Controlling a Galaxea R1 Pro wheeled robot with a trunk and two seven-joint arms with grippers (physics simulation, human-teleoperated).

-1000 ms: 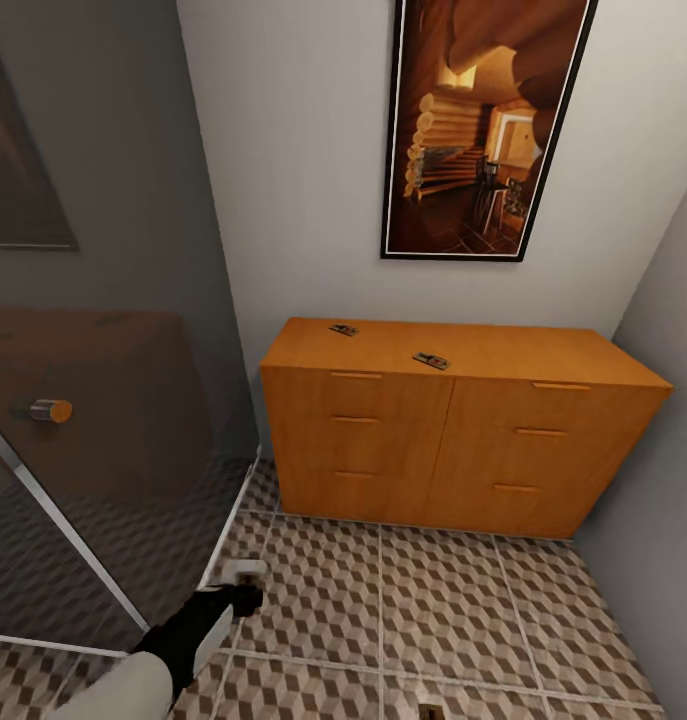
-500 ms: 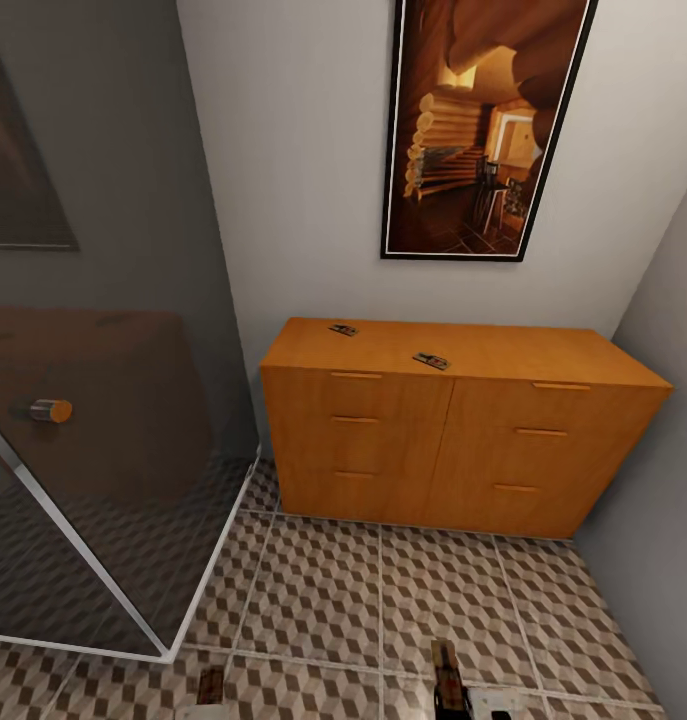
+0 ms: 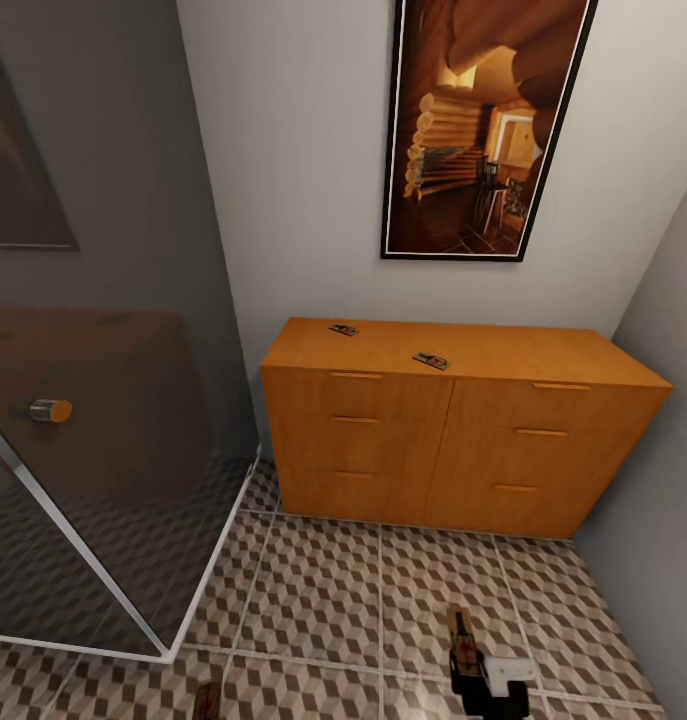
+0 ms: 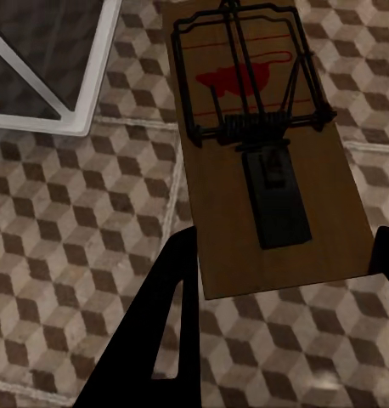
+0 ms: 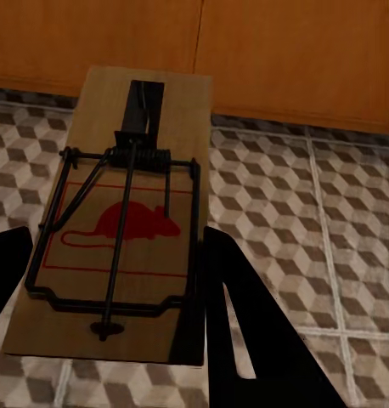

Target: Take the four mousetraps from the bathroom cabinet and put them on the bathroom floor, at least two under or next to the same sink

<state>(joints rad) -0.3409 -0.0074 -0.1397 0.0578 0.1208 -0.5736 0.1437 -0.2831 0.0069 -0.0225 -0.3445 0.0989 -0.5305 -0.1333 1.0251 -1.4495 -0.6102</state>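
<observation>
Two mousetraps (image 3: 343, 329) (image 3: 432, 361) lie on the flat top of the orange-brown cabinet (image 3: 453, 440). My right gripper (image 3: 480, 682) (image 5: 114, 255) is shut on a third mousetrap (image 3: 463, 638) (image 5: 126, 221), held level above the cube-patterned bathroom floor (image 3: 323, 590) in front of the cabinet. My left gripper (image 4: 284, 246) is shut on a fourth mousetrap (image 4: 262, 144), also above the tiles; its tip (image 3: 207, 700) peeks in at the head view's lower edge. Each held trap shows a red mouse mark and a wire bar.
A glass shower enclosure (image 3: 83, 450) with a white frame (image 4: 84, 85) stands at the left. A grey wall (image 3: 663, 520) closes the right side. A framed picture (image 3: 483, 130) hangs above the cabinet. All six drawers are closed.
My left arm has pulled back out of the lower left of the head view. My right gripper with its mousetrap has come forward into view; the left trap has slipped lower.
</observation>
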